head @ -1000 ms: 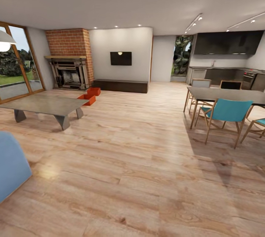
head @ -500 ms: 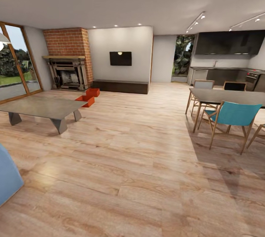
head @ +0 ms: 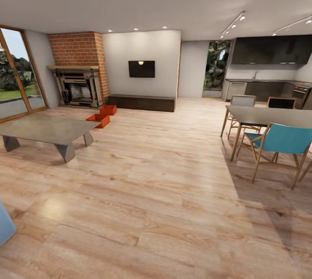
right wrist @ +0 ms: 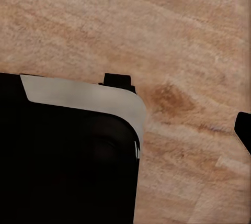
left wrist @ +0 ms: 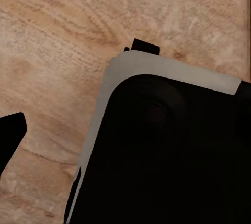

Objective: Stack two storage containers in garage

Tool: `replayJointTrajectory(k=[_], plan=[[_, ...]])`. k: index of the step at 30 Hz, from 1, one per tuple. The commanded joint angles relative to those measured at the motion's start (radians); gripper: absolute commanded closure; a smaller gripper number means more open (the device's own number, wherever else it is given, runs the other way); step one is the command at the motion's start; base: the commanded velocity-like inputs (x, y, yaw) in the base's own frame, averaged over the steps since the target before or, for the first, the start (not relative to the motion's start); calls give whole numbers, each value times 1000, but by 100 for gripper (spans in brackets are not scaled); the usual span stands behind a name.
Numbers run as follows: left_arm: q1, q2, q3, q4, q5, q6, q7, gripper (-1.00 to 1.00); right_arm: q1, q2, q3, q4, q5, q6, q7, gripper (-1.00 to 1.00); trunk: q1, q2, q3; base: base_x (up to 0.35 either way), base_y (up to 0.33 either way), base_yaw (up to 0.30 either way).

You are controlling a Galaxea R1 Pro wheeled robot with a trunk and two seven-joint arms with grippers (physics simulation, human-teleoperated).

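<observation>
Ahead, two storage containers (head: 102, 116) — boxy, red-orange — on wood planks (head: 164, 192).

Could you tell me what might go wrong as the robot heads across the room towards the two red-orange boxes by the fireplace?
1. The low grey coffee table stands just in front of the two red-orange storage containers, so a straight approach could clip its corner.
2. The containers lie close together beside the brick fireplace and the dark low bench, leaving little room between the two containers.
3. The containers sit low on the light wood plank floor, so grasping may need a deep reach.
</observation>
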State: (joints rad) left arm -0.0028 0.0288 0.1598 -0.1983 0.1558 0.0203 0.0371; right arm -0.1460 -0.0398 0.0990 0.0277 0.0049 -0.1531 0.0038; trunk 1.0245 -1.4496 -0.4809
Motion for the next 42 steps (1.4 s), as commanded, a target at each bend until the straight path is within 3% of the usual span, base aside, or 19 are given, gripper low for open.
replayJointTrajectory(k=[1, 42], plan=[[0, 0, -2, -1, 10, 2, 2, -100, -1, 0, 7, 3, 1, -5, 0, -100, 1, 0, -1, 322, 0, 0], [0, 0, -2, -3, 10, 4, -2, -100, -1, 0, 7, 3, 1, -6, 0, -100, 1, 0, -1, 322, 0, 0]])
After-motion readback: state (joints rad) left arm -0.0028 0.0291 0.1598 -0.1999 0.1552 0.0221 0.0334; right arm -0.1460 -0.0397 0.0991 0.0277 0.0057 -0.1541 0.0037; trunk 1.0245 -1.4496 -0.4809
